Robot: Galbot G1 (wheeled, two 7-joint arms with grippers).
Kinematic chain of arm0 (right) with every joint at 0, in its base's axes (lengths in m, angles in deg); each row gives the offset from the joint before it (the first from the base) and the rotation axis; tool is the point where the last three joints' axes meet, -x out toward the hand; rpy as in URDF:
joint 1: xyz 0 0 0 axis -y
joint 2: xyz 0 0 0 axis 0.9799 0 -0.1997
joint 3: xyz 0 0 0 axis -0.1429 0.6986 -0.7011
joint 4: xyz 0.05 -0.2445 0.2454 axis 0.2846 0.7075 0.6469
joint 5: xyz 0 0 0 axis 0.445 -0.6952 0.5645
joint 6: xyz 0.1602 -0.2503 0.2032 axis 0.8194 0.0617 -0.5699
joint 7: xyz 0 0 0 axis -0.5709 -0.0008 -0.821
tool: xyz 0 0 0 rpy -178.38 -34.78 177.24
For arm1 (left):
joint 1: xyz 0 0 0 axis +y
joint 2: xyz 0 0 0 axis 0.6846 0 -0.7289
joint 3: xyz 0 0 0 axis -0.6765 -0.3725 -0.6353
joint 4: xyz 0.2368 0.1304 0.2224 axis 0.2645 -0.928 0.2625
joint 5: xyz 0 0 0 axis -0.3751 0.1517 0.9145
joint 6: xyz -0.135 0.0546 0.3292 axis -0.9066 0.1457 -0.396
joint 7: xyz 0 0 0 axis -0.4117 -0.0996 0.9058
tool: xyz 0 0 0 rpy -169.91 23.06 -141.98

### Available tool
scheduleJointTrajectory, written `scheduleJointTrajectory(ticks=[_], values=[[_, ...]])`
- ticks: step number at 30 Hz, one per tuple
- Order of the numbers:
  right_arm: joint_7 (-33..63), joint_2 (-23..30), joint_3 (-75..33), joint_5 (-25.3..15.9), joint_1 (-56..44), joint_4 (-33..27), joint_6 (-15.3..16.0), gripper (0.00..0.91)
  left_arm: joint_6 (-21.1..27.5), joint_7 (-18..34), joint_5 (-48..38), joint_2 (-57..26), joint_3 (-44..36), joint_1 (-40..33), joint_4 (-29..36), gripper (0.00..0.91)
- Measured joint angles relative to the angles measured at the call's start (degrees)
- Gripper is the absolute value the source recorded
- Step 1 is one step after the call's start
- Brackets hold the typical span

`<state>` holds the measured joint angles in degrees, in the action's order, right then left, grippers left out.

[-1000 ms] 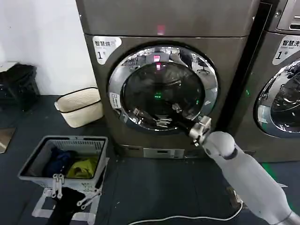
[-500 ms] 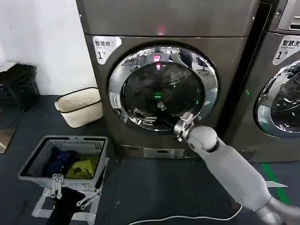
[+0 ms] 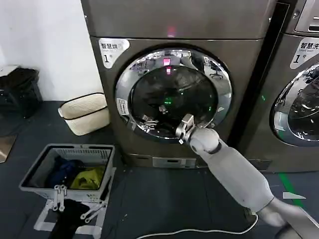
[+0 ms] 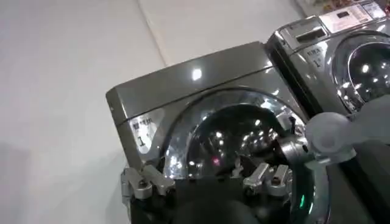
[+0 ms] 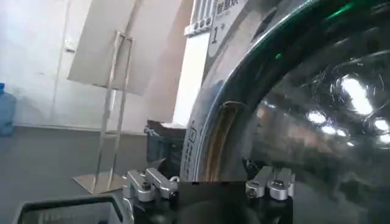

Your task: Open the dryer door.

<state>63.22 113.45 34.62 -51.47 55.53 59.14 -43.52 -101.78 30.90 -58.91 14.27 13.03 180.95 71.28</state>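
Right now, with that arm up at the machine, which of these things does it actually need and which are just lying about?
Part of the job:
- dryer door, closed
- right end effector, open, at the door's lower glass
- left end effector, open, held back from the machine

Just lying about:
- laundry basket of clothes on the floor
- cream bag by the wall
- second machine
- white cable

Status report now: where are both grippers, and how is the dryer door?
Right gripper open, at lower part of the dryer door, facing the glass. Left gripper open, held back from the machine. Door looks shut. Nothing between gripper and door.
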Motion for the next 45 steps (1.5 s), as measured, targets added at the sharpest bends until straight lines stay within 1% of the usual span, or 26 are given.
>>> scheduleJointTrajectory(ticks=[10, 23, 36, 45], values=[[0.04, 3.93, 0.96, -1.44, 1.65, -3.60, -0.24, 0.907, -0.01, 0.00, 0.10, 0.25, 0.05, 0.16, 0.13, 0.907], [-0.81, 9.04, 2.15, -2.50, 5.02, -10.12, -0.75, 0.907, -0.19, 0.00, 0.01, 0.28, 0.06, 0.08, 0.02, 0.907], [-3.99, 11.30, 3.38, -2.63, 7.40, -14.96, -2.31, 0.907, -0.46, 0.01, 0.06, 0.40, 0.11, 0.52, -0.03, 0.907], [-6.86, 11.84, 4.35, -2.40, 8.17, -16.52, -2.90, 0.907, -0.55, 0.02, 0.24, 0.46, 0.09, 0.73, -0.17, 0.907]])
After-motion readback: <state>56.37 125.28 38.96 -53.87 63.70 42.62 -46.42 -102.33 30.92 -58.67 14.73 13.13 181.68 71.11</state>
